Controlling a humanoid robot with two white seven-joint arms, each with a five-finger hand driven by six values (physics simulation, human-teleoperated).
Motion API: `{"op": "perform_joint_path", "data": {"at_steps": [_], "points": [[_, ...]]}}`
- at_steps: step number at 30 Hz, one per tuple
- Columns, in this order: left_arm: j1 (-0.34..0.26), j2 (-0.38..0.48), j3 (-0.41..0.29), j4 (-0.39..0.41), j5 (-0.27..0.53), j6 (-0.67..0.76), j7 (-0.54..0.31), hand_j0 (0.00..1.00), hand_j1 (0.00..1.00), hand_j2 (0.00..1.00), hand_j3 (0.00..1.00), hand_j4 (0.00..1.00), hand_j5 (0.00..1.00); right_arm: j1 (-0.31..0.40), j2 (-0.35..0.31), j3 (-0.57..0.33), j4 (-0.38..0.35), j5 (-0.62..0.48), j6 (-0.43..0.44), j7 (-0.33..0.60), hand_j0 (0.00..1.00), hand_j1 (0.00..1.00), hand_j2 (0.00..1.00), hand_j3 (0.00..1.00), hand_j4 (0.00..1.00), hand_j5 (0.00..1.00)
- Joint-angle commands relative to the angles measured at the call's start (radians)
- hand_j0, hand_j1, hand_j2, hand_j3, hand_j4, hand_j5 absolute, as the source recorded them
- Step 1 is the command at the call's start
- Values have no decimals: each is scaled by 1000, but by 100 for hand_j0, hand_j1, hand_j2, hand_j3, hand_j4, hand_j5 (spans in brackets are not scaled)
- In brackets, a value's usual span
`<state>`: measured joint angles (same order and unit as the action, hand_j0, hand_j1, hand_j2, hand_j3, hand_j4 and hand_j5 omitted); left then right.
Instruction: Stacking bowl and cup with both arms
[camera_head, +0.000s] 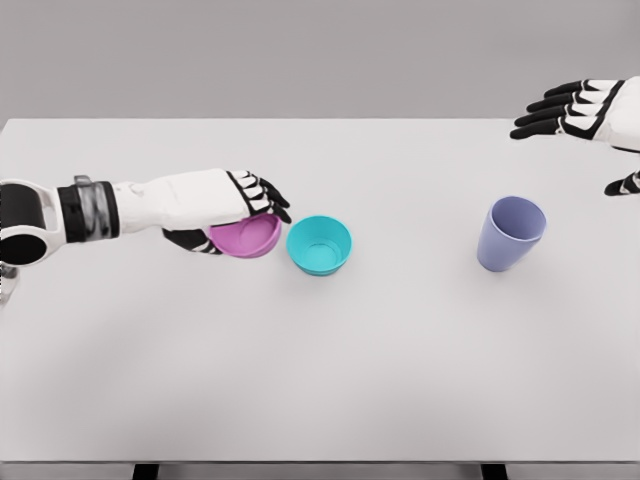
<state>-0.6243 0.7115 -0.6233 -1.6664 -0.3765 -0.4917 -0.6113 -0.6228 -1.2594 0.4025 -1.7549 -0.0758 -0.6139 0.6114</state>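
Note:
A pink bowl (250, 237) is held up left of centre above the white table (320, 350), tilted toward me. My left hand (232, 218) is shut on the pink bowl, fingers over its far rim and thumb under its near side. A teal bowl (320, 245) stands just right of it, rims almost touching. A lavender cup (511, 233) stands upright at the right. My right hand (575, 112) hovers at the far right above and behind the cup, fingers spread, holding nothing.
The table's far edge (300, 120) runs across the top against a grey wall. Its near edge lies along the bottom of the head view.

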Motion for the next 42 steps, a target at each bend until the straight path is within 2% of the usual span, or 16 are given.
{"op": "perform_joint_path", "data": {"at_steps": [1, 17, 24, 28, 39, 42], "points": [[-2, -13, -19, 1, 5, 5, 0, 66, 66, 66, 66, 66, 66, 0, -3, -4, 0, -5, 3, -1, 100, 100, 100, 100, 100, 100], [-35, -89, -44, 13, -32, 9, 0, 65, 65, 65, 65, 65, 65, 6, 9, 2, 0, -4, 3, -1, 100, 100, 100, 100, 100, 100], [-40, -121, -50, 30, -47, 9, 0, 65, 65, 65, 65, 65, 65, 11, -52, 4, 0, -4, 3, -1, 100, 100, 100, 100, 100, 100], [-40, -153, -50, 42, -73, 9, 0, 65, 65, 65, 65, 65, 65, 15, -48, 4, 0, -7, 3, -1, 100, 100, 100, 100, 100, 100], [-81, -234, -88, 145, -84, 9, 0, 66, 66, 66, 66, 66, 66, 3, -52, -5, 0, -9, 3, -1, 100, 100, 100, 100, 100, 100], [-94, -245, -105, 174, -85, 9, 0, 66, 66, 66, 66, 66, 66, 29, -48, 7, -2, -9, 3, -1, 100, 100, 100, 100, 100, 100]]}}
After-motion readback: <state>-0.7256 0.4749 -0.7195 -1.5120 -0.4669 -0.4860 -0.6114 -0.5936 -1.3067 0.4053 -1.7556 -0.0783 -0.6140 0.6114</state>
